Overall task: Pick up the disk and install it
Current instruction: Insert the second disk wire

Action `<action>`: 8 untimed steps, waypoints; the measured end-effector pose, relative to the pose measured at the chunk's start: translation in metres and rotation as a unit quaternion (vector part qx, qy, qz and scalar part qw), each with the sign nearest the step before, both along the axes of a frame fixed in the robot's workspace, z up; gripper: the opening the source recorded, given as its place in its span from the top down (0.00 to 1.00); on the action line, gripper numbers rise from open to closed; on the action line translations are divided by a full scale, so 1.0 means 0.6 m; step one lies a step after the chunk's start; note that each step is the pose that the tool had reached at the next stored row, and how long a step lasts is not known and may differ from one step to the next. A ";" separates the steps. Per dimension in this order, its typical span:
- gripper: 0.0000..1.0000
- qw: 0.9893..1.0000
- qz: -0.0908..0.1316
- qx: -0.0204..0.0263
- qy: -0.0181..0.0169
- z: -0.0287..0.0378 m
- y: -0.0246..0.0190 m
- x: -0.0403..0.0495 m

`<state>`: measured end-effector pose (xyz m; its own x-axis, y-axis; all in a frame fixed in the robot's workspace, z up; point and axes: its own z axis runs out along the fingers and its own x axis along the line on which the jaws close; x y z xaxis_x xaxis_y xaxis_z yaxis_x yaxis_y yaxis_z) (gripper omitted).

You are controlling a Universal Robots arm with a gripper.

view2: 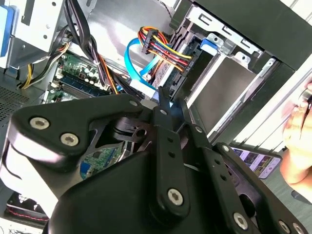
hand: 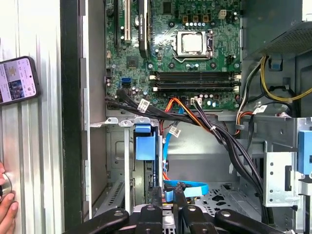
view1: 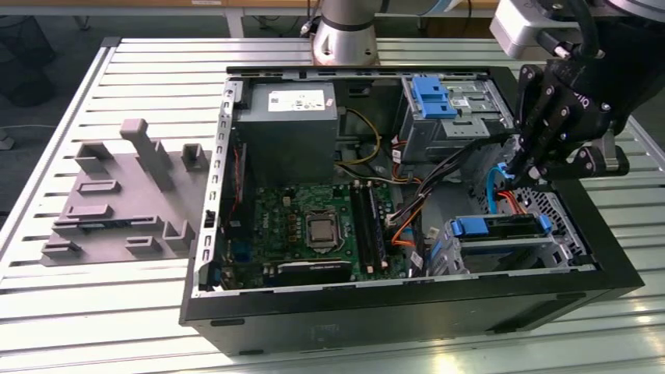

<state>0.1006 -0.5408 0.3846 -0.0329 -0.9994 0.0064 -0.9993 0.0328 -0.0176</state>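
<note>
The end effector (view1: 511,173) is hanging over the open computer case (view1: 416,319) near its edge at the exterior view's right, just above the gap between the two drive cages. Its fingers are slightly apart; in the second wrist view the end effector (view2: 164,100) is narrowing to a nearly closed tip beside a bundle of coloured wires (view2: 163,48) and a blue flat cable (view2: 135,66).

The disk (view1: 499,234) is sitting inside the near drive cage, its blue rail facing upward, below the end effector and apart from it. In the first wrist view the disk (hand: 145,146) is showing as a blue-fronted slab standing in the cage, just beyond the fingertips (hand: 155,194).

A second cage with a blue bracket (view1: 431,97) is lying farther back. The green circuit board (view1: 311,230) is covering part of the case floor. A grey plastic fixture (view1: 124,195) is resting on the slatted desk (view1: 124,312) at the exterior view's left. A hand (hand: 6,207) and a phone (hand: 17,80) are resting on the desk beside the case.
</note>
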 end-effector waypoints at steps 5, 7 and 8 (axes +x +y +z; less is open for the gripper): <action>0.76 1.000 0.000 0.000 0.000 -0.001 0.0001 -0.004; 0.76 1.000 0.000 0.000 0.000 -0.003 0.0000 -0.008; 0.76 1.000 0.000 0.000 0.000 -0.004 0.0001 -0.008</action>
